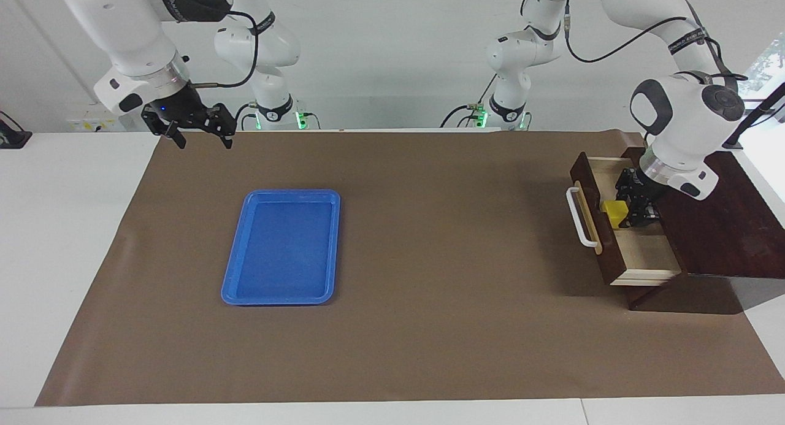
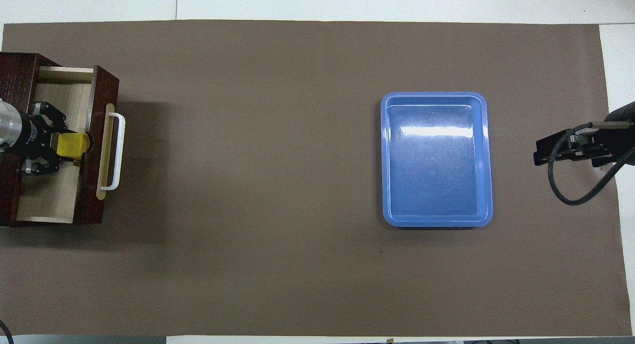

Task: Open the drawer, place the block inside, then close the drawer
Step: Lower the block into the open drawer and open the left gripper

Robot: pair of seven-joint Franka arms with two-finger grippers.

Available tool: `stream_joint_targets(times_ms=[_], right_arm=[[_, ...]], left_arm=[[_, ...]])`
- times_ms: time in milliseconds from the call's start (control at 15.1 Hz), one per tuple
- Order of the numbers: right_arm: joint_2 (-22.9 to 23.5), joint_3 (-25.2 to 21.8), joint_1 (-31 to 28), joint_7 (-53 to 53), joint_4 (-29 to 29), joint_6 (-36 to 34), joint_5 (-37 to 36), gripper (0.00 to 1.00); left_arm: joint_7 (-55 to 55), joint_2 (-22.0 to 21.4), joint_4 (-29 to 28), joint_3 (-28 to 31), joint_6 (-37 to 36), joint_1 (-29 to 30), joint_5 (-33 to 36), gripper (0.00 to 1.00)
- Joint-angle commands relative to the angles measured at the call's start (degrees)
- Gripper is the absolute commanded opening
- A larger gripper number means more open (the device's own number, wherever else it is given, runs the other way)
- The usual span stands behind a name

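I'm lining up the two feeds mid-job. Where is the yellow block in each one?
Facing view: the block is inside the open drawer, at the picture's right, just inside the drawer's front panel.
Overhead view: the block is at the picture's left edge, in that same drawer.
Shared landmark: the white handle on the drawer front.

The drawer (image 1: 638, 244) stands pulled out of its dark box (image 1: 723, 229) at the left arm's end of the tabletop (image 1: 429, 327). Inside it, the left end effector (image 1: 627, 211) and the yellow block (image 1: 615, 213) fill the middle, close against the drawer's front panel; bare floor remains to either side of them. The white handle (image 1: 579, 217) juts toward the blue tray (image 1: 283, 247), with open brown mat between. The right end effector (image 1: 197, 138) hangs over the mat's edge, clear of the tray.
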Motion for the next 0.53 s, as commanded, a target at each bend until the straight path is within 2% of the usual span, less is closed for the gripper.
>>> stream_joint_targets(times_ms=[0,133,199,464], right_arm=[[-0.27,-1.64,1.17,0.65,-0.81,0.83,0.28,1.0],[1.83,-1.81,1.17,0.47,0.94,0.66,0.2,1.0],[2.1,-1.73,1.08,0.47,1.47,0.84,0.19,1.0],[1.67,-1.64,1.17,0.56,1.57,0.4,0.19,1.0]], left_arm=[[-0.62,-1.8,-2.13,-0.5,0.84,0.66,0.65,1.0],[-0.71,-1.53,-0.64,-0.5,-0.3,0.58,0.65,1.0],[-0.71,-1.53,1.63,-0.5,-3.09,0.31,0.65,1.0],[-0.53,-1.44,15.07,-1.11,-16.71,-0.74,-0.13,1.0]])
